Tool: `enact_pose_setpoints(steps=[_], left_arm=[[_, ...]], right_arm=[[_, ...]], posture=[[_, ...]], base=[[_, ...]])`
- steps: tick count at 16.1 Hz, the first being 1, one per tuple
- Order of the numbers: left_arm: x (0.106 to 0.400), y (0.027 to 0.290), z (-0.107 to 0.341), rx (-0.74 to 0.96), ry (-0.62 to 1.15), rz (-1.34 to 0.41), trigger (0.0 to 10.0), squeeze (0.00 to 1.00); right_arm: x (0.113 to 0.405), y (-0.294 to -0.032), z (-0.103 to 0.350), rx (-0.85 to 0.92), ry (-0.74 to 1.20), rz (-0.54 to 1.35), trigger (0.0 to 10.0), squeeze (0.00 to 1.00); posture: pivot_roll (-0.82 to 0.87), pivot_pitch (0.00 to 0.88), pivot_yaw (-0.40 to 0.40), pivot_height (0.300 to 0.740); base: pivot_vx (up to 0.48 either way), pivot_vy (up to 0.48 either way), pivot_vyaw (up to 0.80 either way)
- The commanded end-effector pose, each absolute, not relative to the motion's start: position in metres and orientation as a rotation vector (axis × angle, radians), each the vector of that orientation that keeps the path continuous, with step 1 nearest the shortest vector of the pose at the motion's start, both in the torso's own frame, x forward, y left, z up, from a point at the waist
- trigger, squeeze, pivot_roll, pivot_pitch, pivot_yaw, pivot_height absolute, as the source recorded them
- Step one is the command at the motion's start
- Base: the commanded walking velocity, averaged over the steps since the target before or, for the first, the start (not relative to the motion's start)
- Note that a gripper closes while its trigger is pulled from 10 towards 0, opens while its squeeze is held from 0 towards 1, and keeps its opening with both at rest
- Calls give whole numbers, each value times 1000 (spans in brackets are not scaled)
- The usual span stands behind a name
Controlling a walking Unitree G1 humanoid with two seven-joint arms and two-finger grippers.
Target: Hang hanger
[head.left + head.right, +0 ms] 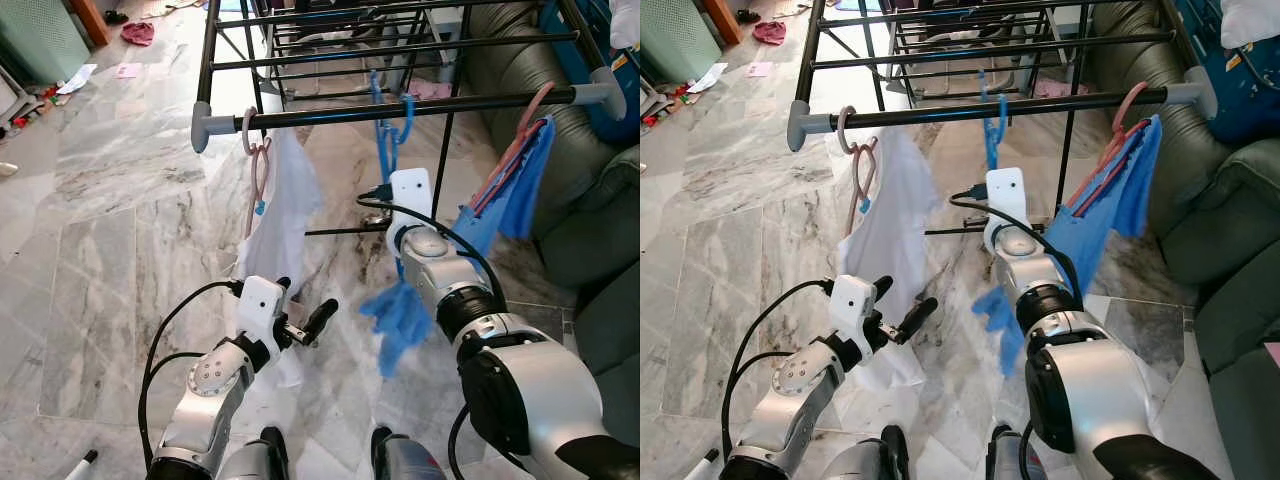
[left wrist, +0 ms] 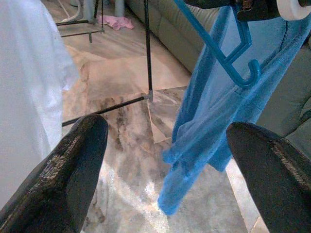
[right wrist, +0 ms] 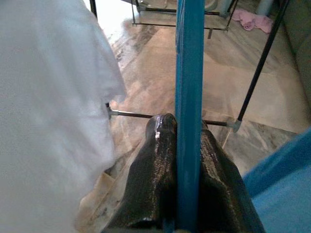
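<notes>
Our right gripper (image 3: pixel 177 145) has its jaws clenched on the blue plastic hanger (image 3: pixel 189 97), seen from the wrist. Our left gripper (image 1: pixel 305 320) hangs released, the blue cloth (image 2: pixel 214 121) beyond its jaws.

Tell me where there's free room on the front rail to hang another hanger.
On the front rail, one bare stretch runs between the pink hanger carrying the white shirt and the blue hanger gripped by the right gripper. Another runs from there to the pink hanger with blue cloth. Both rail ends are crowded. The left gripper is open, low.
</notes>
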State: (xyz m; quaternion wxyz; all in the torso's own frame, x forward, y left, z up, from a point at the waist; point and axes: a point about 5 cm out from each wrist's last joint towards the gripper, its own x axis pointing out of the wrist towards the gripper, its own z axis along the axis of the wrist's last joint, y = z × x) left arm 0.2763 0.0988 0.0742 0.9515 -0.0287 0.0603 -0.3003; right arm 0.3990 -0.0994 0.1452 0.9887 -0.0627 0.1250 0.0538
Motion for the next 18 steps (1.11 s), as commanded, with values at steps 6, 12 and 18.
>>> enact_pose_setpoints(steps=[6, 12, 18], left_arm=[[273, 100, 69, -54, 151, -613, 10000, 0], [274, 99, 67, -54, 156, -613, 10000, 0], [274, 99, 67, -56, 154, -607, 10000, 0]], right_arm=[[392, -84, 132, -149, 297, 182, 10000, 0], [390, -87, 127, -109, 308, 190, 10000, 1000], [389, -97, 135, -145, 177, 153, 10000, 1000]], posture=[[-82, 252, 70, 740], [-85, 250, 70, 740], [-93, 244, 69, 740]], base=[[0, 0, 0], [0, 0, 0], [0, 0, 0]])
